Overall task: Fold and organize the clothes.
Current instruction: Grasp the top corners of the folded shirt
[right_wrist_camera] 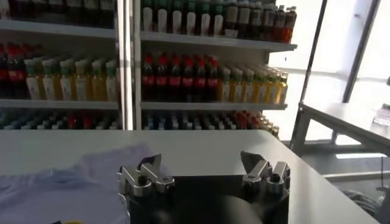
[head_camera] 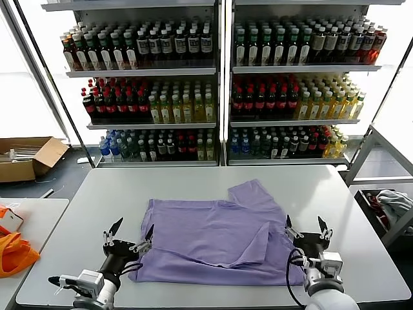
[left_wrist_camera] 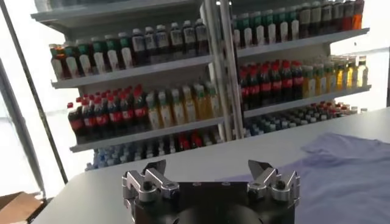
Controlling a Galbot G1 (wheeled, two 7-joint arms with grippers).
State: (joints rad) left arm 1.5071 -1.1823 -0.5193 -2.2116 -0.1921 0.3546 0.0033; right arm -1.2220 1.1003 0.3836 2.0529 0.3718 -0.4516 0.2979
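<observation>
Two grippers are seen low in the head view, both spread wide with nothing held: the left gripper (head_camera: 131, 236) at the lower left, by the near-left corner of the lavender T-shirt (head_camera: 213, 239), and the right gripper (head_camera: 306, 229) at the lower right, by its near-right edge. The shirt is spread on the white table (head_camera: 90, 200) at frame centre, one sleeve folded across. A fold appears to be between grasps; fresh holds on the far side would be needed next.
</observation>
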